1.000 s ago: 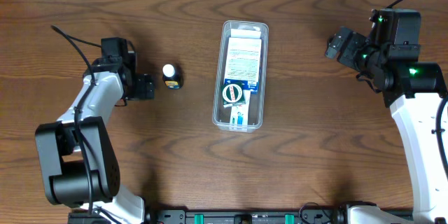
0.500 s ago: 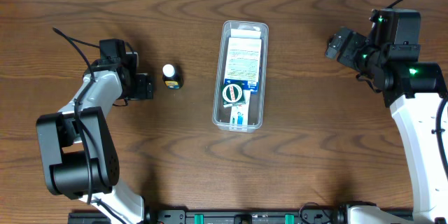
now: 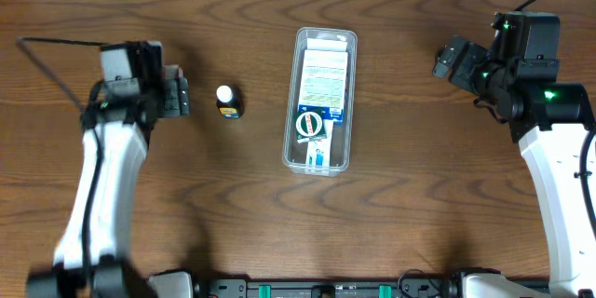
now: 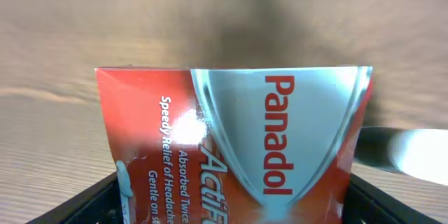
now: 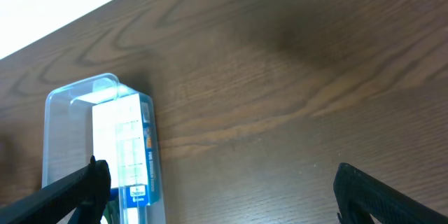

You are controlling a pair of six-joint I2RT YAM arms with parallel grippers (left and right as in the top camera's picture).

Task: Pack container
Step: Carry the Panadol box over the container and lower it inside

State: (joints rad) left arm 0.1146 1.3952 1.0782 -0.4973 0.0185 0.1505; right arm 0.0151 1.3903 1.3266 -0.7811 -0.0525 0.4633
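Note:
The container (image 3: 291, 140) is a long clear tub at the table's centre. It holds a white and blue box (image 3: 326, 79), a round green-labelled item and a small blue and white pack. It also shows in the right wrist view (image 5: 70, 101). My left gripper (image 3: 178, 97) is left of the tub and is holding a red and silver Panadol box (image 4: 238, 140), which fills the left wrist view. My right gripper (image 3: 447, 60) is open and empty, raised to the right of the tub; its fingers (image 5: 227, 196) frame bare wood.
A small dark bottle with a white cap (image 3: 226, 102) stands between my left gripper and the tub. The brown wooden table ends at a white edge along the back (image 5: 42, 14).
My left arm has lifted with the Panadol box, moving a little away from the small bottle. The right arm has not moved.

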